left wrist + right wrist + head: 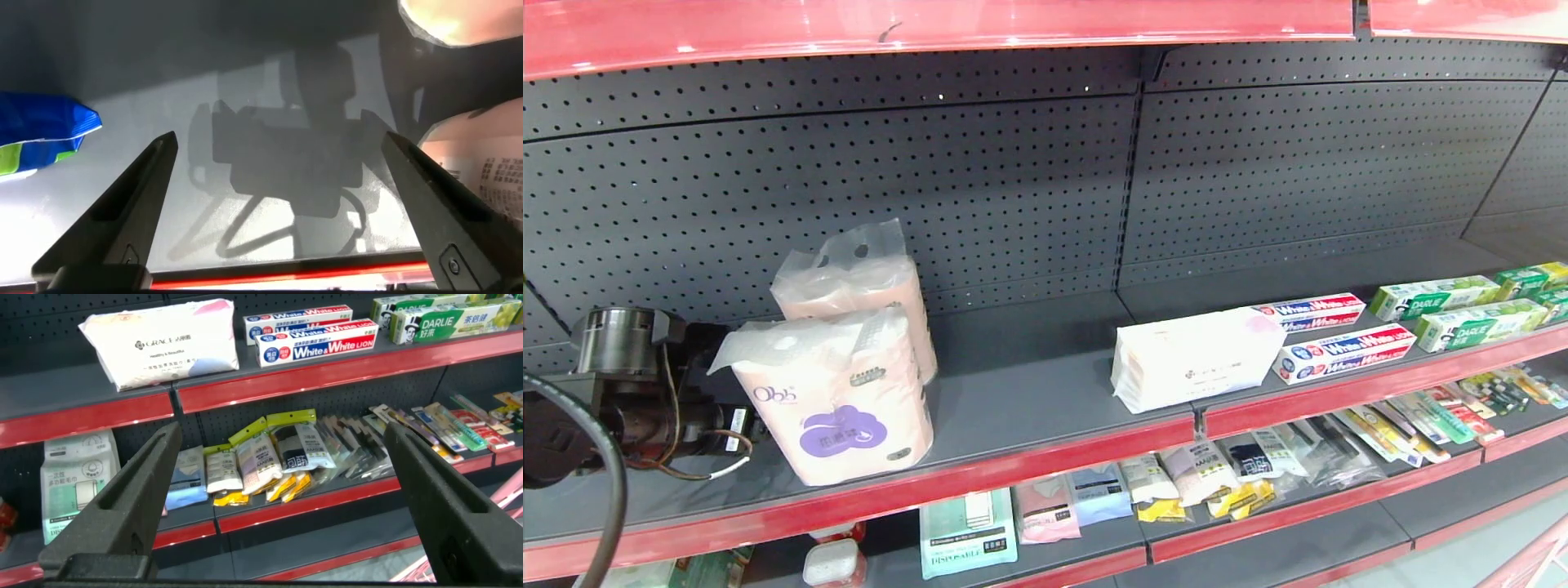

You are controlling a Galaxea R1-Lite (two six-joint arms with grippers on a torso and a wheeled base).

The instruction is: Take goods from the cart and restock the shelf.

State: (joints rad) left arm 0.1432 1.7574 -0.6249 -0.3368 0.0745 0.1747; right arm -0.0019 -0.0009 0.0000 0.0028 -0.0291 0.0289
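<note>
Shelf (1029, 392), grey deck with red front edge, is carrying the stock. Front toilet-roll pack (837, 400), pink wrap with a purple cloud mark, is standing upright near the front edge at the shelf's left end. Rear toilet-roll pack (858, 282) is standing upright just behind it, close to the perforated back panel. Left gripper (279, 139) is hanging low over the bare deck just beside the front pack, fingers spread wide and gripping nothing; a blue bag (41, 126) is lying on its other side. Right gripper (283, 429) is facing the shelving with its jaws released and nothing between them. White tissue pack (1192, 359) is lying flat mid-shelf, beside the red-and-white toothpaste boxes (1343, 353); green toothpaste boxes (1433, 298) are lying further right. Small packets (1176, 482) are lying along the lower shelf.
</note>
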